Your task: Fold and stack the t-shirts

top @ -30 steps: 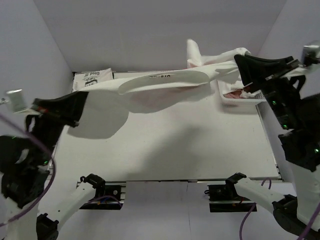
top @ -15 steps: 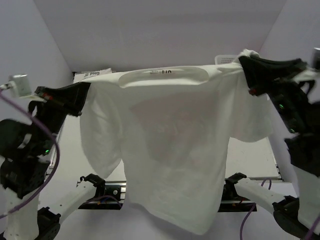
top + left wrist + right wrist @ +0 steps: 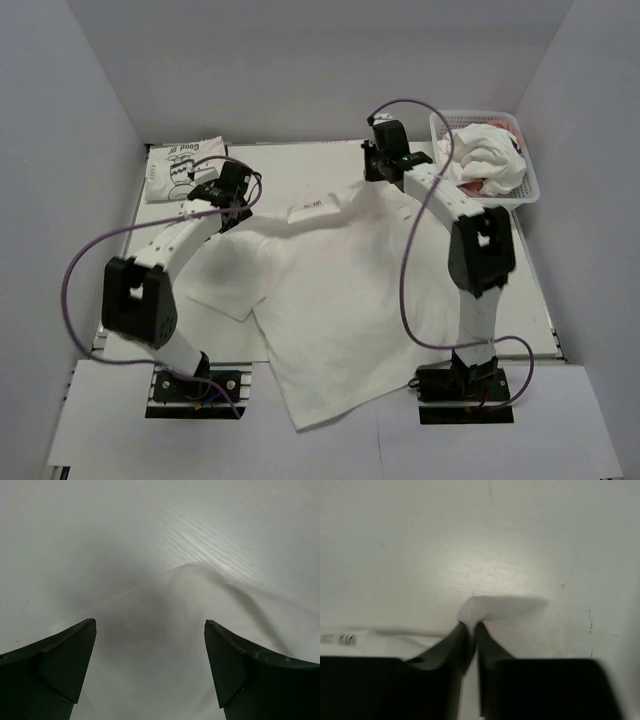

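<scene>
White t-shirt (image 3: 350, 310) no longer hung between raised arms, spread flat on the table (image 3: 530, 300), hem over the near edge, left gripper (image 3: 150, 630) sprung wide above one shoulder (cloth let go), right gripper (image 3: 471, 630) pinching the other shoulder, folded printed t-shirt (image 3: 182, 165) far left, basket (image 3: 438, 135) far right.

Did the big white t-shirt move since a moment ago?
Yes. The white t-shirt came down: it hung in the air, and now it lies spread on the table, collar right of the folded printed shirt, which stayed put.
</scene>
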Robot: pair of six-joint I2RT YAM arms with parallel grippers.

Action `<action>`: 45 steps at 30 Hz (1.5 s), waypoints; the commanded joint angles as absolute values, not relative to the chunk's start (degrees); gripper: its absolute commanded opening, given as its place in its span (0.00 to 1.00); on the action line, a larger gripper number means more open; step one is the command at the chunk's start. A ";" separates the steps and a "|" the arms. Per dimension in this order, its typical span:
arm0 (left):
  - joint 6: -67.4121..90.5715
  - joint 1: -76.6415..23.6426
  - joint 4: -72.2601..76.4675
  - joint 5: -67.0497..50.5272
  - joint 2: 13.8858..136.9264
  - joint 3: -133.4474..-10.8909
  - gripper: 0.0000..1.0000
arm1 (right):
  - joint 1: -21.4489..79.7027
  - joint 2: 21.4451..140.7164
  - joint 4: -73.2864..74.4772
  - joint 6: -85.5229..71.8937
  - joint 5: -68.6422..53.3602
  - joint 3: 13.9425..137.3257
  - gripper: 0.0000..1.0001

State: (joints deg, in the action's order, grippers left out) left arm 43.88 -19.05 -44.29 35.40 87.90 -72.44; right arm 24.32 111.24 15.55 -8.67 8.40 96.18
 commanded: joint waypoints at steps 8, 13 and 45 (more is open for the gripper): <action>33.61 -16.16 -37.05 26.83 84.04 -74.90 1.00 | 25.22 103.23 18.03 -10.79 4.39 92.75 0.91; 26.89 -16.70 -27.60 8.82 82.34 -69.96 1.00 | 25.31 86.24 15.29 -22.90 5.71 67.62 0.91; 49.21 -34.59 -25.84 -18.28 80.46 -33.57 1.00 | 21.53 132.33 27.30 -18.29 10.55 110.66 0.91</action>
State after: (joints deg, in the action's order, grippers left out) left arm 40.36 -27.51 -20.84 -1.10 81.62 -40.25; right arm 21.52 127.46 22.94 -23.03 12.36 98.39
